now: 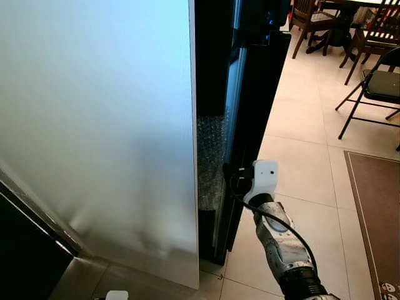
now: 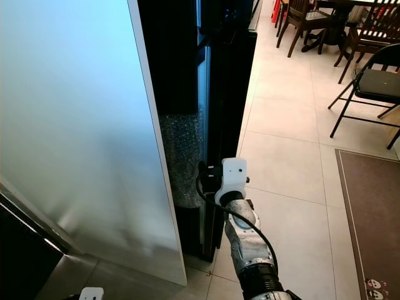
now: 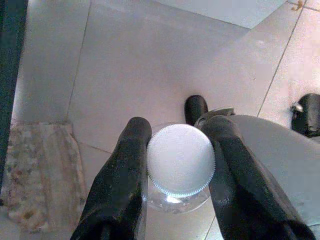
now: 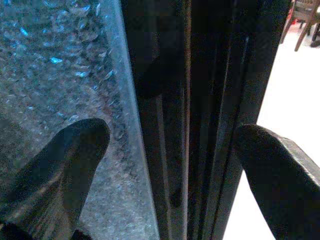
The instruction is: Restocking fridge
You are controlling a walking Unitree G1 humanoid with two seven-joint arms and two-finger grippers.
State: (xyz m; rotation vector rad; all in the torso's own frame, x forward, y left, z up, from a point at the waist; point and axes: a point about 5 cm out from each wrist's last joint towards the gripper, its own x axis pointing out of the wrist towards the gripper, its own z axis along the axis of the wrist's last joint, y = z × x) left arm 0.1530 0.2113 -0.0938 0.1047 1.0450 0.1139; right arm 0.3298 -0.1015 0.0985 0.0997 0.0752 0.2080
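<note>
Left wrist view: left gripper [image 3: 180, 165] clamps a clear white-capped bottle [image 3: 180, 160]; right wrist view: right gripper [image 4: 172, 150] spread wide around fridge door [image 4: 200, 100].

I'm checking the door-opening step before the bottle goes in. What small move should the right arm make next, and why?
Probably close the right gripper on the black door edge and pull it outward. Its fingers are open, straddling that edge, with the bubble-wrapped panel beside one of them, and the door is still shut. The left gripper already holds the white-capped bottle.
</note>
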